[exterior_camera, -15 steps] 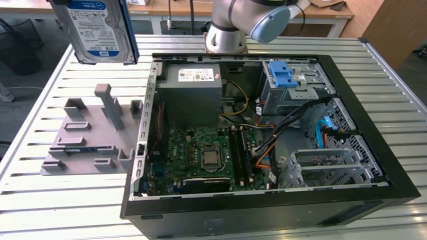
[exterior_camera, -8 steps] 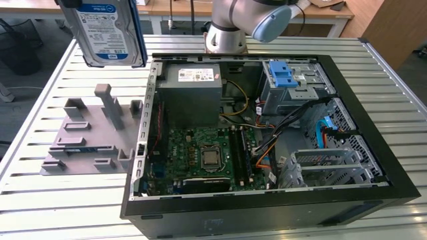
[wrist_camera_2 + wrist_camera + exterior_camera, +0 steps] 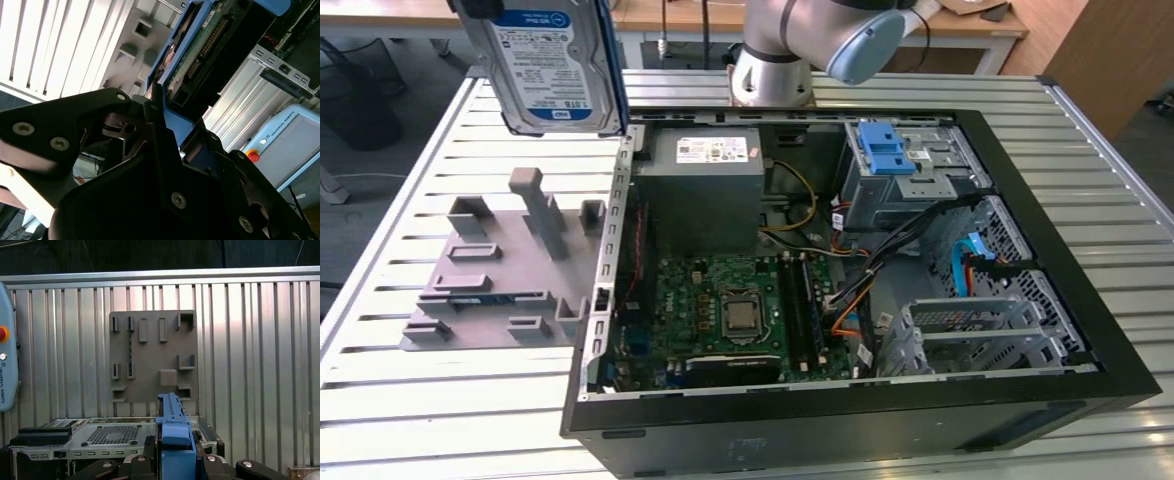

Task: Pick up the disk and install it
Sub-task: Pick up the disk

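Where the disk was: your disk (image 3: 547, 65) hung in the air at the exterior view's upper left, above the grey holder plate (image 3: 494, 270) and just beside the side wall of the open computer case (image 3: 854, 420), touching neither.
Gripper: your gripper (image 3: 180, 132) was closed on the disk, its fingers (image 3: 152, 112) pressing on the blue bracket at one short end.
Why this grip: I judge that you took it by the bracket so that both flat faces stayed free, and kept it high so that it would clear the case wall.
Long axis: it stood nearly upright, a little tilted, and the free short end pointed down to the table (image 3: 400, 420).
Faces: the side with the label looked toward the exterior camera, and the green circuit board side showed in the second wrist view.
Drive cage: the cage (image 3: 907, 170) with the blue latch was well apart from the disk, at the far corner of the case.
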{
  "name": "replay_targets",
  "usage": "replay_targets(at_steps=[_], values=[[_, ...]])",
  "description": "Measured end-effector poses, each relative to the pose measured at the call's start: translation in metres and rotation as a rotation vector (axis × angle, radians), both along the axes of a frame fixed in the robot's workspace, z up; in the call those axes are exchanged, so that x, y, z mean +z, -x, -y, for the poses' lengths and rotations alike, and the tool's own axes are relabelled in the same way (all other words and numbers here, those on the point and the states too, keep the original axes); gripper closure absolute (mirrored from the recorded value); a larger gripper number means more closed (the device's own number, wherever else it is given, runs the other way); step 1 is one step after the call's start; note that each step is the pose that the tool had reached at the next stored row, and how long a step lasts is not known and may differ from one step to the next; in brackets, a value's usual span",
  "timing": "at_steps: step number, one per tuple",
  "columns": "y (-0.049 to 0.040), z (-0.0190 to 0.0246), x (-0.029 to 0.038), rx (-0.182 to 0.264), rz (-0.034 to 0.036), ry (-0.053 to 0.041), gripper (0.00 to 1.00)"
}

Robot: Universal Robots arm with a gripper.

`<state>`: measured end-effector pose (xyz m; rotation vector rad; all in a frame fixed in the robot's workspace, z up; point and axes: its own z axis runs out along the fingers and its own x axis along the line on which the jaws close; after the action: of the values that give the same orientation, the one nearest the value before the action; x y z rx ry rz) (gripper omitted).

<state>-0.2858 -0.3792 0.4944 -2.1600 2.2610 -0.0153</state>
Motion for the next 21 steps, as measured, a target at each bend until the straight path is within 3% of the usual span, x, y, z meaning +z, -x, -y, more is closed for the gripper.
replay_targets(at_steps=[8, 21], values=[[-0.0021, 0.0001, 0.0, 0.0, 0.0, -0.0001, 0.64], [-0.0203, 0.0016, 0.0, 0.0, -0.0002, -0.0001, 0.64]])
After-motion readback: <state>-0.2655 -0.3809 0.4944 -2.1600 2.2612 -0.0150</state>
